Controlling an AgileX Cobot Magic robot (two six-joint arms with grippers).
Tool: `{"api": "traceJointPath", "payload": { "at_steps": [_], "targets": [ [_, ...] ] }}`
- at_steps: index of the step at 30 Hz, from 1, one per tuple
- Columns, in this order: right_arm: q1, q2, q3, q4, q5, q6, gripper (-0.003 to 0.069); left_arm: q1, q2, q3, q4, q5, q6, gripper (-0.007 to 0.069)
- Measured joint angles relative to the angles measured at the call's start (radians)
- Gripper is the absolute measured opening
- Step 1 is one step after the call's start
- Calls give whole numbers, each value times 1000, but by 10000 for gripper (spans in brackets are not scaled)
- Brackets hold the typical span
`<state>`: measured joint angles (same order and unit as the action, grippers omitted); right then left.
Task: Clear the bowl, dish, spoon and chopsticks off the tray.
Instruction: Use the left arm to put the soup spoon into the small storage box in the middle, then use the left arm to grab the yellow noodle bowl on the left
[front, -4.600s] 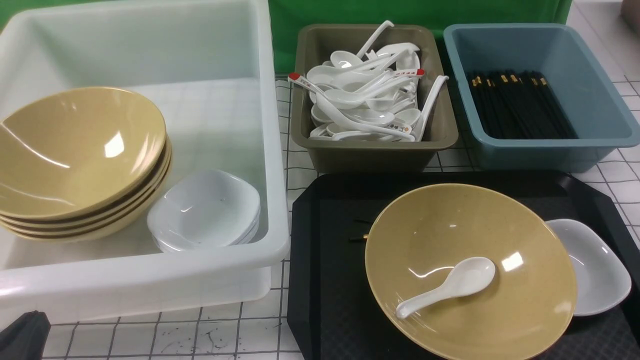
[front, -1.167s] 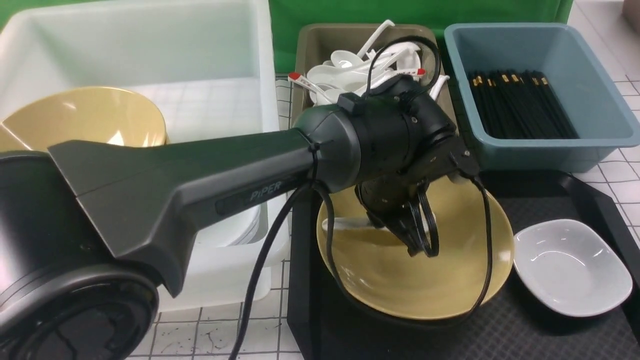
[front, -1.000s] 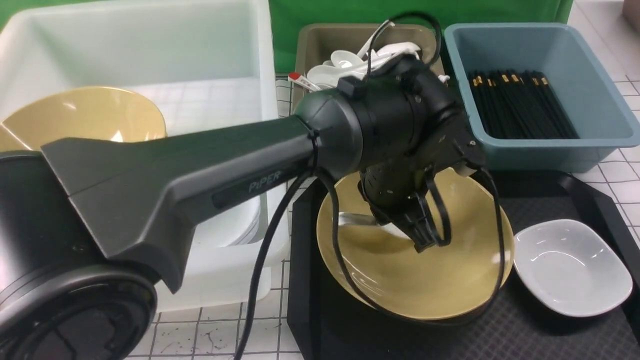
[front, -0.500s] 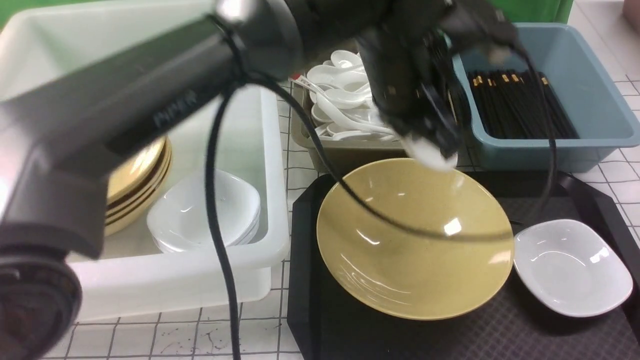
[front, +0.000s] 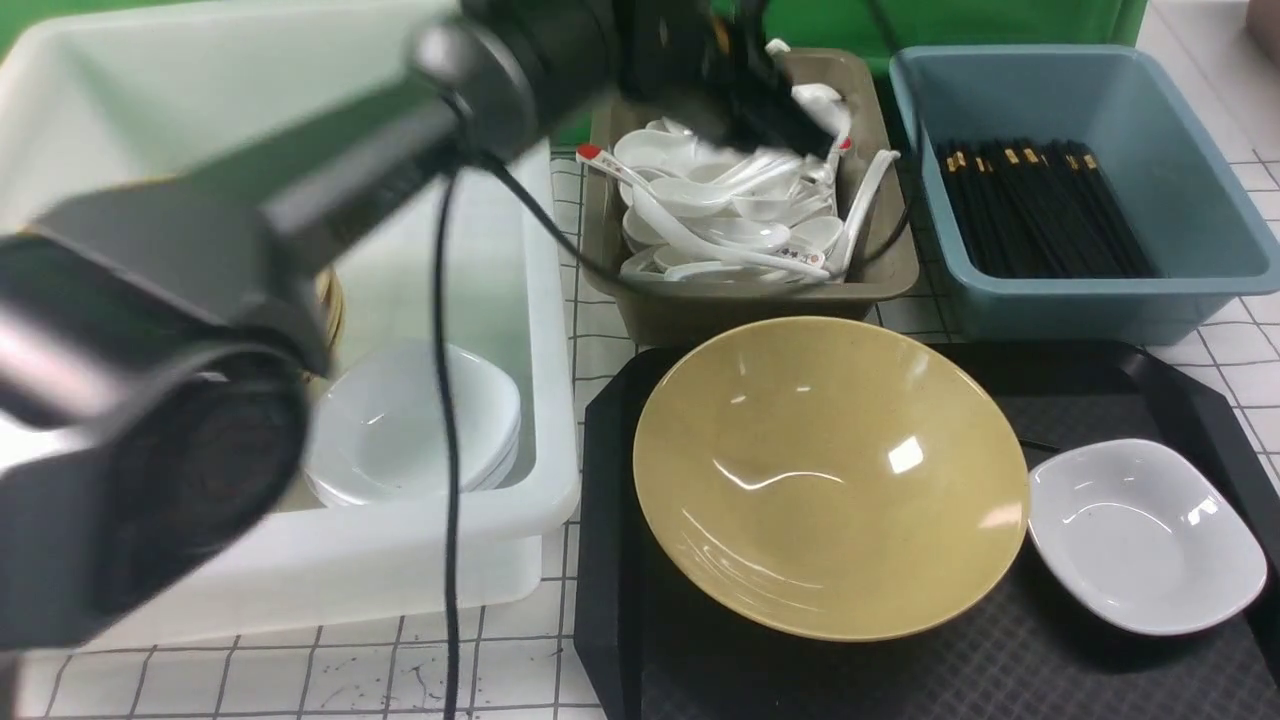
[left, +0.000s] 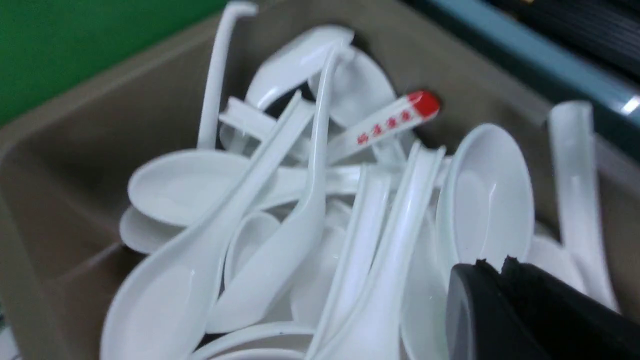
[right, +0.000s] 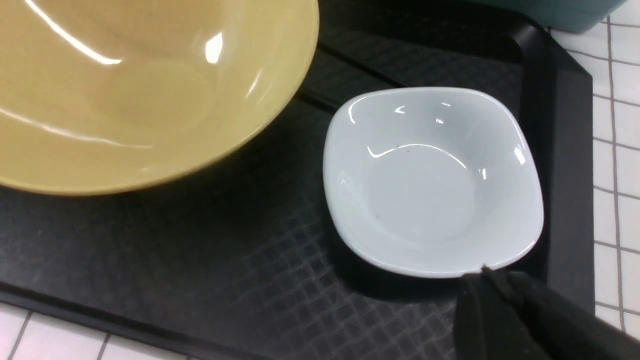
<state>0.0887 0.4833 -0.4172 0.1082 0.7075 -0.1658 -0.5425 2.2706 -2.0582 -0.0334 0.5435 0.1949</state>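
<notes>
**Checking in: left arm over the spoon bin, right one by the dish**

So I've got the left gripper (left: 492, 262) out past the tray's (front: 610, 560) far edge, hanging above the olive bin (front: 740, 310) that's stuffed with white spoons. On its wrist cam the black fingers are pressed together, and a plain white spoon (left: 485, 200) has its scoop right up against the tips. Honestly can't tell if that one's pinched or just lying on the pile. The front cam is no help, since the arm is one big blur there.

The bowl (front: 830, 480) sits on the tray, taking up most of its left and middle. The dish (front: 1145, 535) is on the tray too, over by its right edge and just beside the bowl.

The chopsticks (right: 362, 66) are on the tray as well, mostly under the bowl. All I get is a thin dark stick poking out from beneath its rim toward the dish. It's black on black, so that's as much as I can make out.

The right gripper (right: 484, 274) hovers over the tray's right side, just beside a corner of the dish's rim. Its fingers look closed up tight with nothing between them.
</notes>
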Motion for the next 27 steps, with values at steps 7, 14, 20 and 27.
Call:
{"api": "traceJointPath", "payload": {
  "at_steps": [7,14,20,27],
  "targets": [
    [0,0,0,0,0,1,97,-3,-15,-1,66,95,-36,270],
    [0,0,0,0,-4,1,99,-35,-168,-51,70,465,-72,535],
    [26,-1,0,0,-7,1,99,-50,-208,11,19,686,-97,596],
    [45,-1,0,0,-7,3,99,-95,-135,173,4,691,-121,564]
  ]
}}
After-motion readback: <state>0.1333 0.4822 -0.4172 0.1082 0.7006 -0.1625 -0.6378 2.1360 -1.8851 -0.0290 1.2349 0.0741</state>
